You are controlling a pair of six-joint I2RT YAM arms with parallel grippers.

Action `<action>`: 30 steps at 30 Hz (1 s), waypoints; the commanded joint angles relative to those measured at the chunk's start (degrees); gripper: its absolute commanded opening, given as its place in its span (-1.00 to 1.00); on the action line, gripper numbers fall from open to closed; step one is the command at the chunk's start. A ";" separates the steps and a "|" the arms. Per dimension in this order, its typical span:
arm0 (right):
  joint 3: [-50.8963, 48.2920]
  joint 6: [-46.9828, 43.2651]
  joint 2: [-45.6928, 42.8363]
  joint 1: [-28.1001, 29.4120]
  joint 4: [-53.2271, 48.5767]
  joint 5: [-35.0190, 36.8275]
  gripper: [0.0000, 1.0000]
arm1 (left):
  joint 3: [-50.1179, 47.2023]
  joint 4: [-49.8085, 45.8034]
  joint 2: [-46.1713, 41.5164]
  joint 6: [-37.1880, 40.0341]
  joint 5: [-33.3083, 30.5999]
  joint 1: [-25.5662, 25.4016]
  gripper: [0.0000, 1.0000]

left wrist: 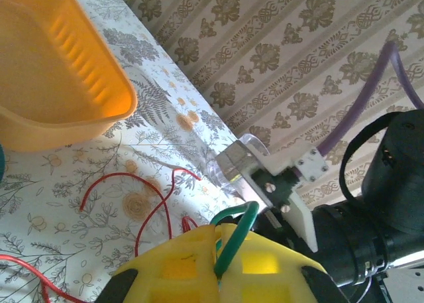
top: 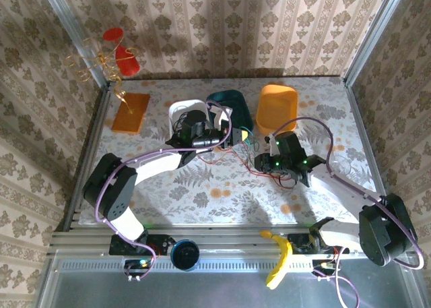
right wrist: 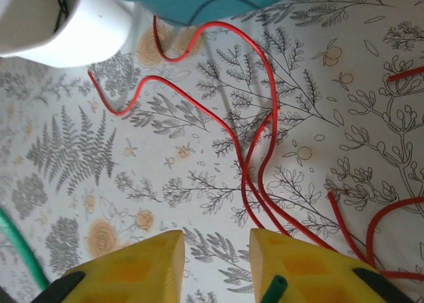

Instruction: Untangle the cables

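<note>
Bright even light, soft shadows, wrist-cam foregrnd blurry

The left arm (top: 155,163) stretches forward and inward, and the left claw (left wrist: 220,243) is pressed closed, a green cable (left wrist: 244,225) pinched between its yellow fingers. The right arm (top: 337,183) bends in from the right. The right claw (right wrist: 216,243) points downward, jaws slightly parted.

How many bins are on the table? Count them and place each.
3, along the far side: white bin left, partly covered by the left arm; teal bin middle; orange bin right. More may hide beneath the arms.
</note>
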 commanded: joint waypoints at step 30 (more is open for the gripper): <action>3.33 -2.41 -15.27 -1.22 1.01 11.86 -0.14 | 0.53 -8.89 0.90 6.39 -1.24 -1.58 -1.00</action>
